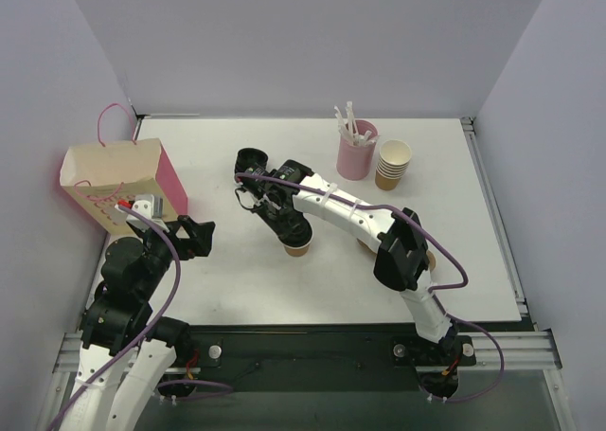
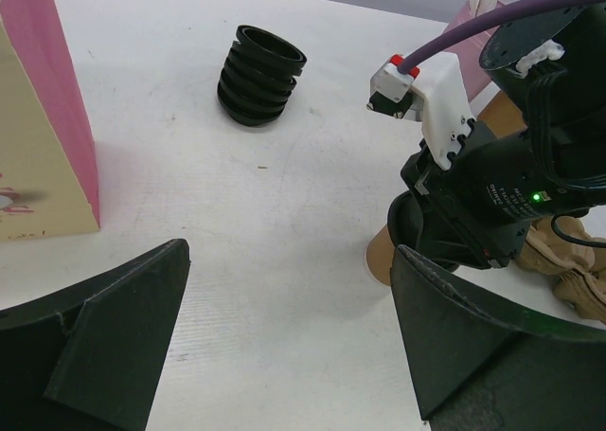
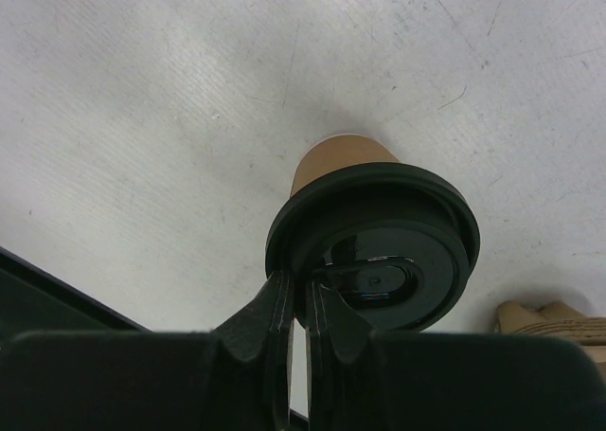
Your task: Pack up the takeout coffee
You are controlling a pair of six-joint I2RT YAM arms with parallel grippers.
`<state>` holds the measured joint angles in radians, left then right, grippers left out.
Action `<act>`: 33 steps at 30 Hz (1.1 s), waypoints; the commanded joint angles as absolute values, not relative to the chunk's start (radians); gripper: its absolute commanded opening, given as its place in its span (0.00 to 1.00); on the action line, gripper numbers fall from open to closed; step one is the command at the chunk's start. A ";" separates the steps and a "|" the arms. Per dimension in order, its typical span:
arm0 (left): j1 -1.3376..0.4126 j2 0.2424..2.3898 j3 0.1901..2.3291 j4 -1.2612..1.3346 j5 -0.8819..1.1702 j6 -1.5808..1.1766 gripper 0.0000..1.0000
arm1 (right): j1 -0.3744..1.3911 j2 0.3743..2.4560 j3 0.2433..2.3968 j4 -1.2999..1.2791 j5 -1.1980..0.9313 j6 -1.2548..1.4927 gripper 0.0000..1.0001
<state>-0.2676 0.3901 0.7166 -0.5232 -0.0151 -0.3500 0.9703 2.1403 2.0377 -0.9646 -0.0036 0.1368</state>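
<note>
The left gripper hangs with jaws spread wide and holding nothing, the pink paper bag just to its left, while the right gripper is pinched nearly together, tips touching the near lid rim of the upright takeout coffee just beyond them.

Free table between bag and coffee

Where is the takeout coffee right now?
In the top view the takeout coffee stands upright near the middle of the table, under the right tool, right of the paper bag.
</note>
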 commanded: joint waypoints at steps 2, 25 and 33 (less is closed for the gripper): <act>-0.270 0.380 0.738 -0.514 -0.025 -0.331 0.97 | 0.980 2.097 2.054 -1.080 0.034 0.135 0.00; -0.270 0.376 0.736 -0.517 -0.028 -0.331 0.97 | 0.980 2.079 2.042 -1.100 0.038 0.126 0.00; -0.271 0.377 0.738 -0.515 -0.028 -0.331 0.97 | 0.982 2.106 2.037 -1.101 0.020 0.123 0.00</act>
<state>-0.2676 0.3862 0.7166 -0.5285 -0.0189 -0.3462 0.9768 2.1353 2.0384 -1.0283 0.0116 0.1284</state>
